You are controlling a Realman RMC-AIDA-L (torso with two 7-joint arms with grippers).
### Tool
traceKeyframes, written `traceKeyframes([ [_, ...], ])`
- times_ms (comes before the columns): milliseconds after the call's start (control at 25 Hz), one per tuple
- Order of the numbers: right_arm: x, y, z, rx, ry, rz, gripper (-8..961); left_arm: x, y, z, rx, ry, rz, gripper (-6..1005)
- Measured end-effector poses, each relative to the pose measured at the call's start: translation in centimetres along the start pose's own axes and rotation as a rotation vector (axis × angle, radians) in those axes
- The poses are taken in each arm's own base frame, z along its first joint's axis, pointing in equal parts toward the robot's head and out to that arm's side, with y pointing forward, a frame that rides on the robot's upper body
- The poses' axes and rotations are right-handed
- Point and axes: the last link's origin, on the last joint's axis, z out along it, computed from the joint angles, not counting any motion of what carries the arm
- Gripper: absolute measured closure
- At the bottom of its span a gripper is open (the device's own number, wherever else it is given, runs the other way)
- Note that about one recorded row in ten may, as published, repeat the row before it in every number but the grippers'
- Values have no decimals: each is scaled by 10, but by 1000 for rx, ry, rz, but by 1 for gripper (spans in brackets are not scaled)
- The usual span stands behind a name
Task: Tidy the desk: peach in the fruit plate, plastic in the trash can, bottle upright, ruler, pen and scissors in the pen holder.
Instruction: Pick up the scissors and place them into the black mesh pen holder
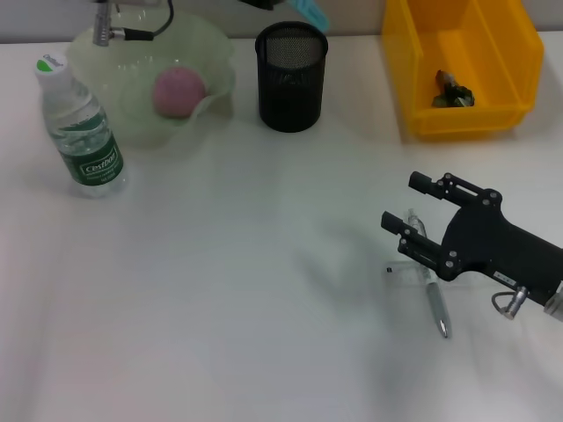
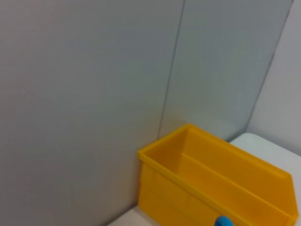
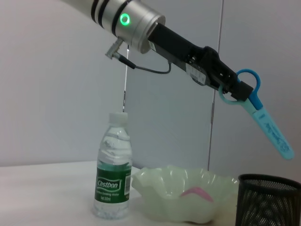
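Note:
In the right wrist view my left gripper [image 3: 232, 88] hangs in the air, shut on the loop handles of the blue scissors [image 3: 269, 123], whose covered blade points down towards the black mesh pen holder [image 3: 269, 199]. In the head view only the scissors' tip [image 1: 310, 12] shows above the pen holder [image 1: 291, 76]. My right gripper [image 1: 409, 204] is open, low over the desk [image 1: 229, 290], just above the silver pen [image 1: 433, 299]. The transparent ruler [image 1: 403, 272] lies faintly beside the pen. The peach [image 1: 179, 90] rests in the fruit plate [image 1: 106, 66]. The bottle [image 1: 84, 132] stands upright. The plastic [image 1: 453, 92] lies in the trash can [image 1: 413, 79].
The trash can [image 2: 188, 188] stands at the back right against the wall, the fruit plate and bottle at the back left. The desk's front and middle hold only the pen and ruler.

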Motion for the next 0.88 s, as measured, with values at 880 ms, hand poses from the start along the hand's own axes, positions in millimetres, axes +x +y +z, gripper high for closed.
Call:
traceKeyframes([
  [880, 2, -2, 2, 8, 16, 7, 343, 3, -7, 11, 87, -57, 6, 898],
])
